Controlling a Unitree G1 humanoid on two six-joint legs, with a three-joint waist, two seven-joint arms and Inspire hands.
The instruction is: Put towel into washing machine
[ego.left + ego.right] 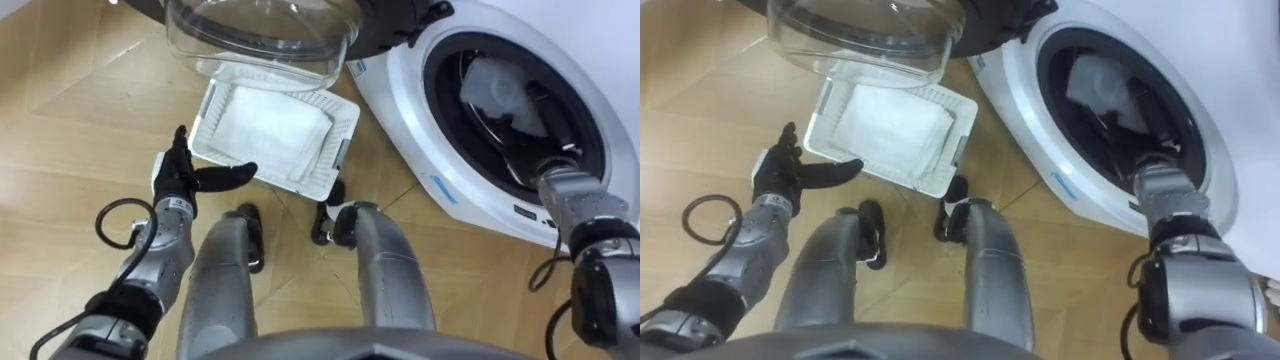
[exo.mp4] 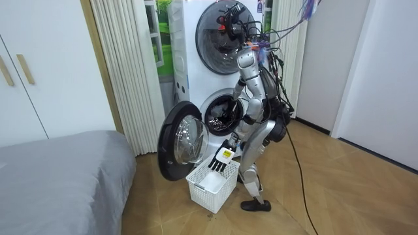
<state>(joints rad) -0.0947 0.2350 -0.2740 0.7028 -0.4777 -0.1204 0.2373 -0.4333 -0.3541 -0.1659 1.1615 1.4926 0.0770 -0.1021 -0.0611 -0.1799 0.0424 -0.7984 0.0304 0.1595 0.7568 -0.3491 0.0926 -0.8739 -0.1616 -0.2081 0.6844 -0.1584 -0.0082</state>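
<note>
Over the wooden floor [image 1: 60,130], in the eye views we see the left hand [image 1: 185,180] spread open just beside the white basket [image 1: 345,130] and the right hand [image 1: 538,155] deep in the washing machine [image 1: 420,150], where we cannot tell its grip, with the towel [image 1: 495,88] lying inside the drum, while in the room view we see the robot standing by the basket and the open door [image 2: 179,140].

- Left hand [image 1: 188,180], fingers spread, just beside white basket [image 1: 343,128] on wooden floor [image 1: 80,100].
- Washing machine [image 1: 410,120], glass door [image 1: 260,35] open above basket.
- White towel [image 1: 495,88] within drum, right arm reaching in.
</note>
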